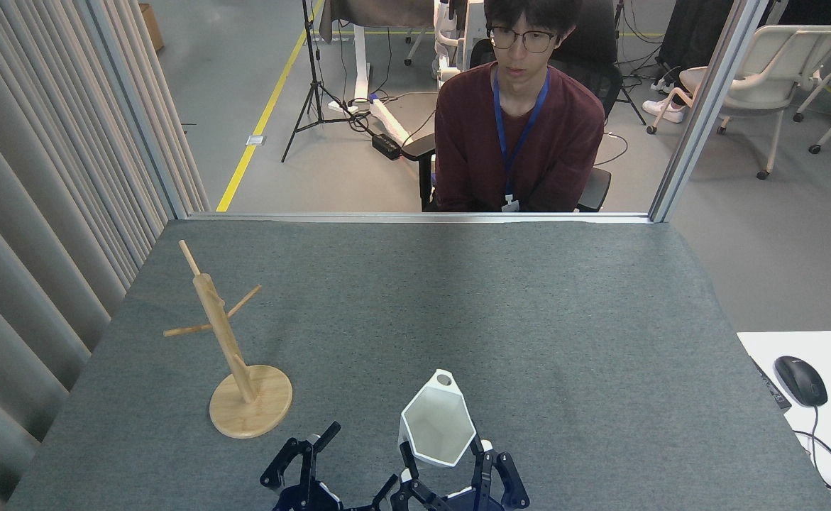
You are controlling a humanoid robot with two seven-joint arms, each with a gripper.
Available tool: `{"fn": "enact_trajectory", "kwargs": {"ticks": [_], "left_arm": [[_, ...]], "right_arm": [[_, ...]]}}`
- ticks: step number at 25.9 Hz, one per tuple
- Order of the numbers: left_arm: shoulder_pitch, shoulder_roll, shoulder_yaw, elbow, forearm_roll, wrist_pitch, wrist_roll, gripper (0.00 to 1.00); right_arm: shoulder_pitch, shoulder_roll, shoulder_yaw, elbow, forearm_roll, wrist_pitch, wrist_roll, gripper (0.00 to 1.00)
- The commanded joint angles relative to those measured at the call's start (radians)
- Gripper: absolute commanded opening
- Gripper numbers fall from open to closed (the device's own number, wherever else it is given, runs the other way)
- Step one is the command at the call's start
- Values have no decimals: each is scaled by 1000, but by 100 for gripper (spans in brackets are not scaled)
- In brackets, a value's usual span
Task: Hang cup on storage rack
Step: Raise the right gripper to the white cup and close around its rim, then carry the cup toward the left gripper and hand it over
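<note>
- At the near edge of the grey felt table point(458, 298): both pincers low in view, close side by side, arm bodies cut off by the frame bottom
- Right gripper point(443, 465): fingers closed onto the cup point(436, 426), one dark finger on each side of the white body, near its lower end
- Cup sits directly above and beyond the right gripper, held clear of the felt as far as can be judged; contact with the table cannot be told
- Cup orientation: tipped so the hexagonal mouth faces the head camera; the inside of the mug is visible
- Cup long axis runs roughly toward the viewer and upward, not upright on the table
- Handle at the top of the cup, on the side farthest from the right gripper; its round hole is open to view
- Left gripper point(355, 461): just left of the right gripper, fingers spread wide, nothing between them; near the cup's left side but apart from it
- Storage rack point(227, 348): left of and beyond the left gripper, well apart from the cup; round disc base flat on the felt
- Rack post appears to lean up and to the left in this view; thin pegs angle out left and right near the top, all bare
- Person point(518, 135) seated beyond the far table edge, facing the grippers; mouse point(800, 380) on a white surface far right of the right gripper
</note>
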State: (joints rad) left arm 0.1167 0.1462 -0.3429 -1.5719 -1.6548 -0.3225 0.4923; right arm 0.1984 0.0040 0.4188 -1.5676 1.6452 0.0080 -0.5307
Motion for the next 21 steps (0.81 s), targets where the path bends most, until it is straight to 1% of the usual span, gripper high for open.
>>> {"fn": "enact_trajectory", "kwargs": {"ticks": [1, 5, 10, 16, 21], "left_arm": [[-2, 1, -31, 0, -14, -13, 0, 99], [0, 0, -51, 0, -31, -15, 0, 99], [1, -2, -54, 0, -49, -13, 0, 99], [6, 0, -54, -3, -49, -13, 0, 99], [9, 1, -54, -10, -49, -15, 0, 99]], "right_arm": [[-1, -2, 0, 0, 1, -8, 0, 44], [-1, -1, 12, -8, 1, -16, 0, 44], [13, -2, 55, -23, 1, -20, 0, 44], [56, -10, 58, -43, 2, -34, -15, 45], [58, -12, 60, -43, 10, -34, -17, 45]]}}
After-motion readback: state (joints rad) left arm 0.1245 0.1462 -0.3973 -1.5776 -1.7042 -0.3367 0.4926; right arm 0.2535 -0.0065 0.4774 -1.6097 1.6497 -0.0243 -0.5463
